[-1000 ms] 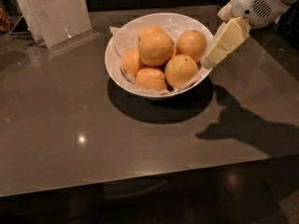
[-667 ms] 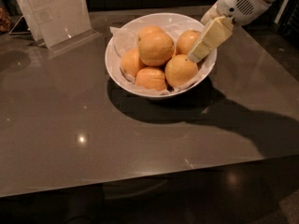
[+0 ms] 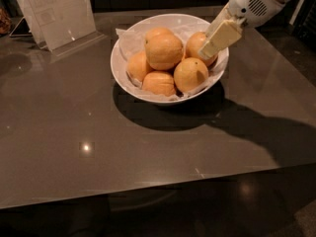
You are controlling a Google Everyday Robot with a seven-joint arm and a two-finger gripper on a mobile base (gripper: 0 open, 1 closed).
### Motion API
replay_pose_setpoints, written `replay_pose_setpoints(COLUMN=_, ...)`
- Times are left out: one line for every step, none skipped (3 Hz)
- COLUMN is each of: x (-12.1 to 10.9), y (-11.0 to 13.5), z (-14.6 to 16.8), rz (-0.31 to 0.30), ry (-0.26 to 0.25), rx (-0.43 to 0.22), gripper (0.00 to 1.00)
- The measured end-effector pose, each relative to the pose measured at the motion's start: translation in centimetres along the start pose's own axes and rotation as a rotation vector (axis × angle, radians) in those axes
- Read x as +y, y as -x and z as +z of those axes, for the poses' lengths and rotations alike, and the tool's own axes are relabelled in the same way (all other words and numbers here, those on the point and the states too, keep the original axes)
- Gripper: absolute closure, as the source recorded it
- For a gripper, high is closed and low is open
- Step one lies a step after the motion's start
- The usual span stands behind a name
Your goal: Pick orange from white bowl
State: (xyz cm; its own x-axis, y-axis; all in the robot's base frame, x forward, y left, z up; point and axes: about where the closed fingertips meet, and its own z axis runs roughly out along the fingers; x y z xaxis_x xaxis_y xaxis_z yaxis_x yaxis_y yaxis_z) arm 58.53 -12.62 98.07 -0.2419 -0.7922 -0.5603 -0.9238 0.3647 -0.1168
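- Orange (image 3: pixel 164 51), the biggest fruit, sat on top of the pile at the middle of the white bowl (image 3: pixel 114 68), untouched.
- Your gripper (image 3: pixel 208 49) had been outside the bowl's right rim a second earlier. It had since swung in and hung over the bowl's right side, its tip just above the back-right fruit (image 3: pixel 196 42).
- By my reading, your approach was under way but not yet on target. The big orange lay nearer the bowl's centre than the tip did, so you had more reach to make before descending.
- Whether the jaws were spread or pressed together, I could not tell from this angle.
- The orange's skin looked dimpled and dull and its shape round, so it would likely roll if you nudged it.
- The bowl was glossy and smooth, lined with crinkled paper (image 3: pixel 127 37). The gripper's tip looked flat, pale and hard.
- Under the bowl, the dark table (image 3: pixel 98 147) was polished enough to throw back a lamp's glint.
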Motion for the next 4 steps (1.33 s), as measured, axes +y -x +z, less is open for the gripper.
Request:
replay_pose_setpoints(x=0.0, y=1.7, z=1.8, rz=-0.053, ry=0.054, rx=-0.002, gripper=0.28)
replay_pose_setpoints(x=-0.1, y=3.8, z=3.1, rz=-0.115, ry=0.090, rx=-0.001, gripper=0.26)
replay_pose_setpoints(x=-0.3, y=5.5, z=4.0, rz=-0.155, ry=0.113, rx=-0.007, gripper=0.30)
replay_pose_setpoints(x=-0.5, y=6.7, z=5.5, rz=-0.175, ry=0.144, rx=0.001, gripper=0.29)
